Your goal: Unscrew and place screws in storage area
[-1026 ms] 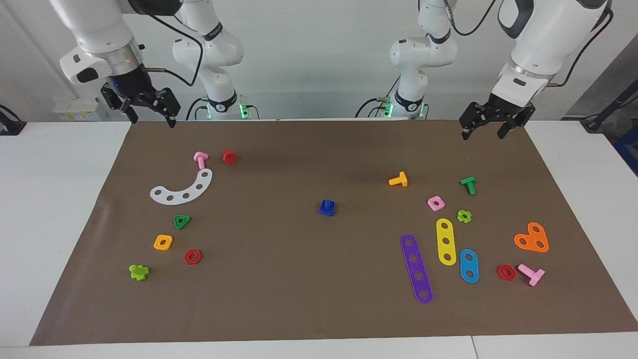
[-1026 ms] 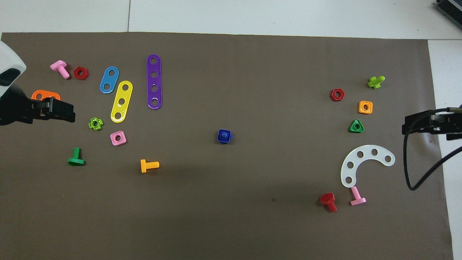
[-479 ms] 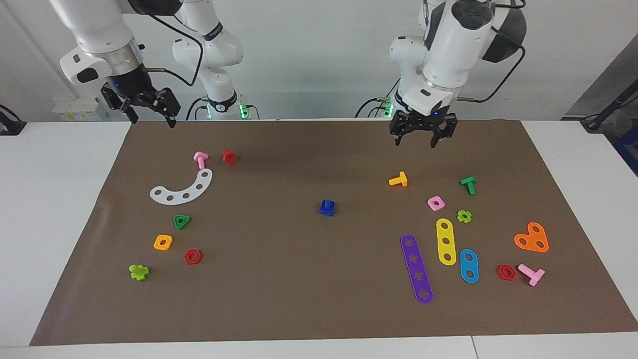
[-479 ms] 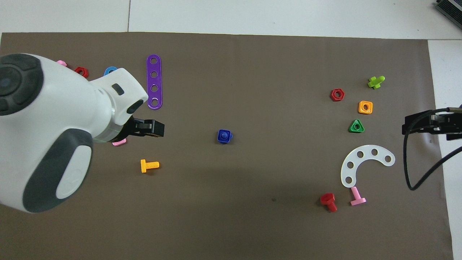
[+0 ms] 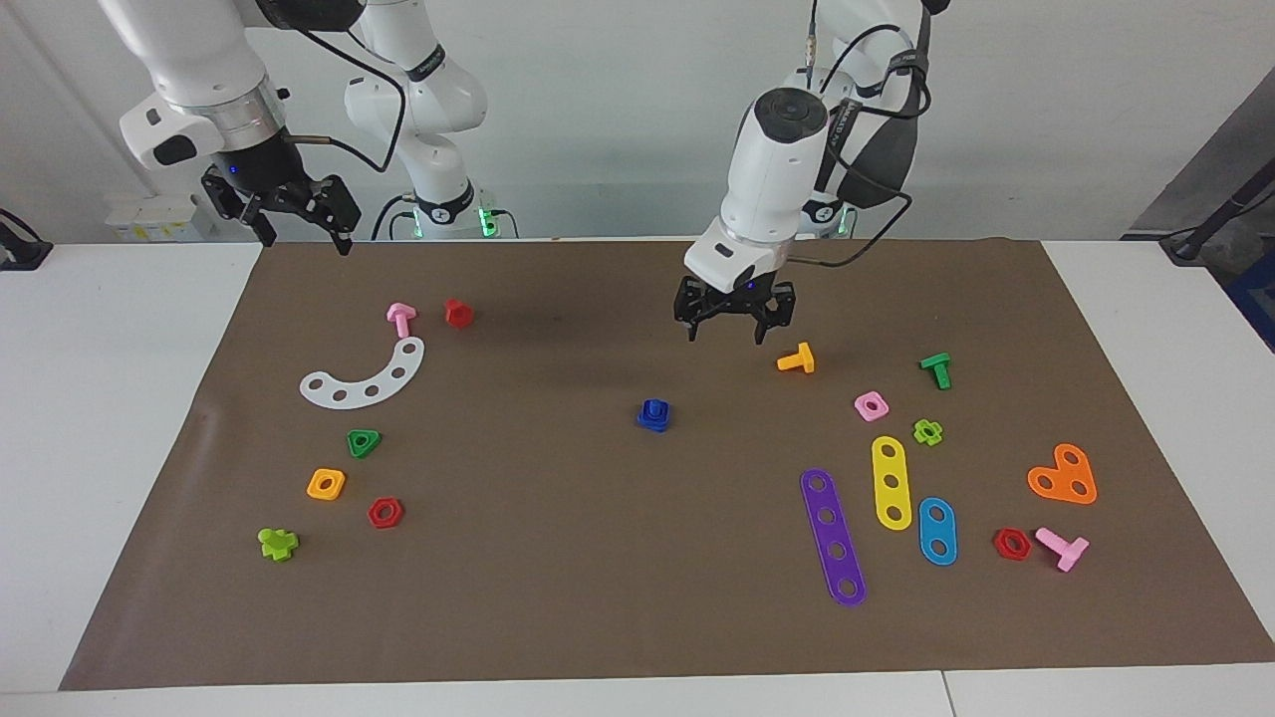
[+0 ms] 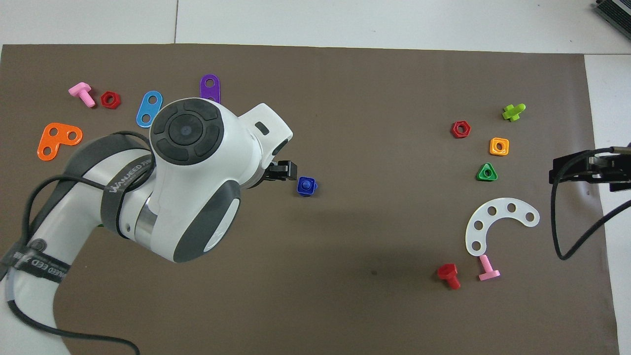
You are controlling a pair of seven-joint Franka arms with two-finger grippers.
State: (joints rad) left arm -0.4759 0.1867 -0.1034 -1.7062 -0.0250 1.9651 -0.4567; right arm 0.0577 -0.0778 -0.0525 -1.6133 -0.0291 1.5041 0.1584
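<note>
The dark-blue screw (image 5: 653,414) stands in its blue square nut at the middle of the brown mat (image 5: 558,558), also seen from overhead as the screw (image 6: 306,186). My left gripper (image 5: 725,337) hangs open and empty over the mat, a little toward the left arm's end from the screw and not touching it. From overhead only the left gripper's tip (image 6: 285,171) shows past the arm, beside the screw. My right gripper (image 5: 306,242) waits open and empty above the mat's edge at the right arm's end, seen from overhead as the right gripper (image 6: 559,170).
Loose parts lie toward the left arm's end: orange bolt (image 5: 796,358), purple strip (image 5: 833,536), yellow strip (image 5: 892,482), orange heart plate (image 5: 1063,475). Toward the right arm's end lie a white curved strip (image 5: 364,378), a pink bolt (image 5: 400,319) and several nuts.
The left arm has swung in from the mat's left-arm end toward the middle and come lower, now close to the blue screw. The right arm has not moved.
</note>
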